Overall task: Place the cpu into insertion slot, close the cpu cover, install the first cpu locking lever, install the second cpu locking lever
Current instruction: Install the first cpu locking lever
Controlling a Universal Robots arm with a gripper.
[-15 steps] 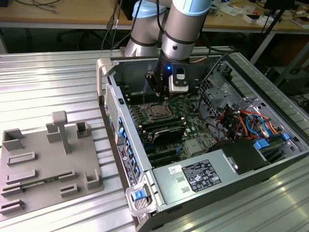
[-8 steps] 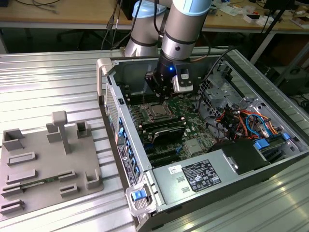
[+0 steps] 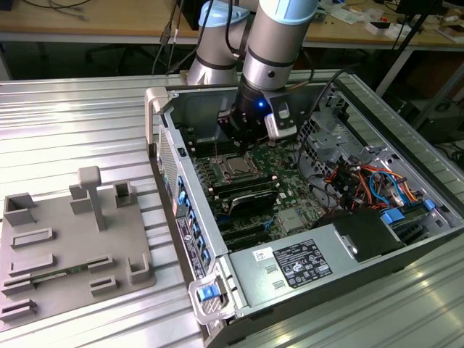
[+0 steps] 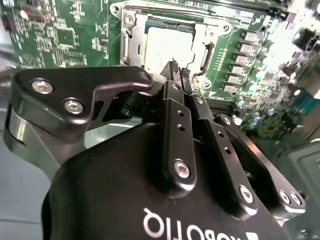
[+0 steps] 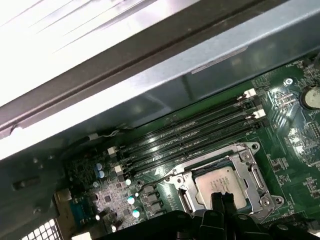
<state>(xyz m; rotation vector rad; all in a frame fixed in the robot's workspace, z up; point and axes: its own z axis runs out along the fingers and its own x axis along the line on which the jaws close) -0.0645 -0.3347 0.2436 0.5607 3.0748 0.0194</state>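
In the second wrist view the pincer (image 4: 179, 71), tips pressed together, hangs near the cpu (image 4: 167, 42)

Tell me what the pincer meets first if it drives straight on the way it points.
The pincer would probably meet the cpu in the insertion slot; depth is unclear, so the cpu cover edge could come first.

The cpu (image 5: 220, 184) has a matt silver-grey metal top and is framed by the brighter bare metal of the cpu cover (image 5: 254, 175), both on a glossy green circuit board (image 5: 285, 135). The gripper (image 4: 179, 69) is smooth black with a satin sheen and shiny steel screws. Around the dull grey metal case (image 3: 196, 109), the table (image 3: 80, 123) is ribbed, brushed aluminium and the fixture tray (image 3: 72, 246) is matt grey plastic.
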